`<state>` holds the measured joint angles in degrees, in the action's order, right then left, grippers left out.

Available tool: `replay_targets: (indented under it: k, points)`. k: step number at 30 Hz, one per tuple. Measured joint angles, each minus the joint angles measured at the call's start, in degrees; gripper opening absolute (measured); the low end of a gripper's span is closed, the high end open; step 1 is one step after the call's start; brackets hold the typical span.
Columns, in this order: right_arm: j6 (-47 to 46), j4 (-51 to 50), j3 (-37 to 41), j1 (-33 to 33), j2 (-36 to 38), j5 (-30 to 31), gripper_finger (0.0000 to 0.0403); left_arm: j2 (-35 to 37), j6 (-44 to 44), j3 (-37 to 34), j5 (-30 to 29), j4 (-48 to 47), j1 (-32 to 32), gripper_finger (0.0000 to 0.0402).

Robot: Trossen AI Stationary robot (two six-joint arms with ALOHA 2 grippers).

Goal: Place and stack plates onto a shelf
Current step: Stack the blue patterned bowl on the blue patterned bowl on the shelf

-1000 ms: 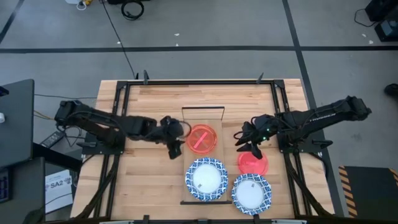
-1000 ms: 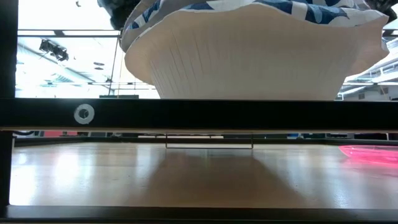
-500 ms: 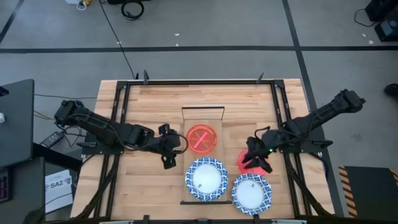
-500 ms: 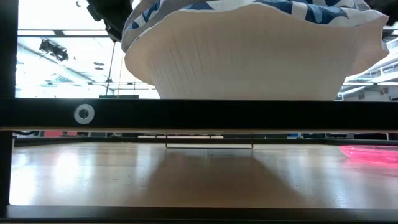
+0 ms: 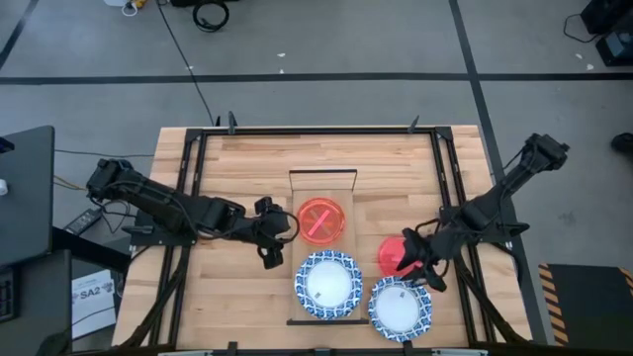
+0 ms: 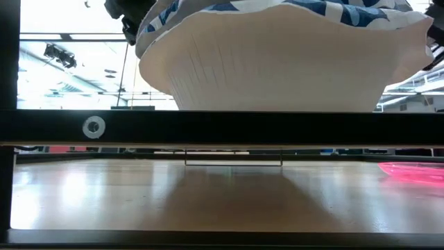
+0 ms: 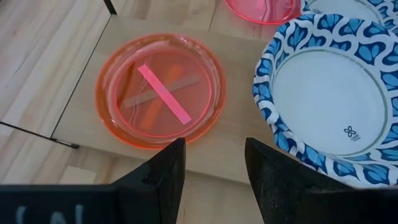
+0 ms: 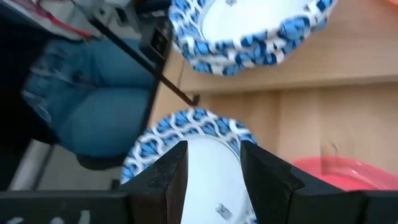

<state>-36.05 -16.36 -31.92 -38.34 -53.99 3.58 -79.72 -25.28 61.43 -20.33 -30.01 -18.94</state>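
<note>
The shelf [image 5: 297,247] is a narrow light-wood board running from the table's middle to its near edge. A red-pink plate [image 5: 321,220] with two crossed strips inside sits on its far part, and a blue-rimmed white plate [image 5: 328,284] on its near part. A second red-pink plate [image 5: 394,257] and another blue-rimmed plate [image 5: 401,308] lie on the table to the right. My left gripper [image 5: 274,240] is open, left of the shelf, facing the red-pink plate [image 7: 160,90]. My right gripper [image 5: 423,265] is open above the table plates, over the red-pink plate.
Black metal frame rails [image 5: 188,198] run along the table's left and right sides. In the low view the blue-rimmed plate's underside [image 6: 277,62] fills the top. A person's jeans-clad leg [image 8: 81,106] shows beyond the near edge.
My right gripper has swung from beside the shelf's red-pink plate toward the near edge and slightly right, ending over the red-pink and blue-rimmed plates on the table. My left gripper has drawn a little toward the near edge, away from the shelf's red-pink plate. No plate has moved.
</note>
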Motion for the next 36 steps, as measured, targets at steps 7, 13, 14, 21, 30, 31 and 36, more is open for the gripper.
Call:
replay_targets:
  k: [7, 13, 14, 21, 30, 31, 36]
  points:
    - [-1.87, -4.08, 0.0, -1.43, -5.17, 1.46, 0.0153, 0.0, 0.0, 0.0, 0.01, 0.19, 0.0, 0.0172]
    - [-2.93, -4.17, 0.0, -1.41, -10.77, 1.13, 0.0153, 0.0, -0.02, 0.0, 0.01, 0.21, 0.0, 0.0172]
    - [-2.96, -4.16, 0.0, -1.41, -11.59, 1.07, 0.0153, 0.0, -0.02, 0.0, 0.02, 0.21, 0.0, 0.0172]
    - [-2.98, -4.12, 0.0, -1.41, -15.86, 0.94, 0.0153, 0.0, -0.03, 0.0, 0.03, 0.21, 0.0, 0.0172]
    - [-2.93, -4.01, 0.0, -1.41, -19.06, 0.89, 0.0153, 0.0, -0.04, 0.0, 0.32, 0.25, 0.0, 0.0172]
    - [-2.91, -3.98, 0.0, -1.41, -19.59, 0.89, 0.0153, 0.0, -0.05, 0.0, 0.59, 0.28, 0.0, 0.0172]
    - [-3.23, -3.84, 0.0, -1.41, -22.24, 0.85, 0.0153, 0.0, -0.06, 0.0, 1.04, 0.42, 0.0, 0.0172]
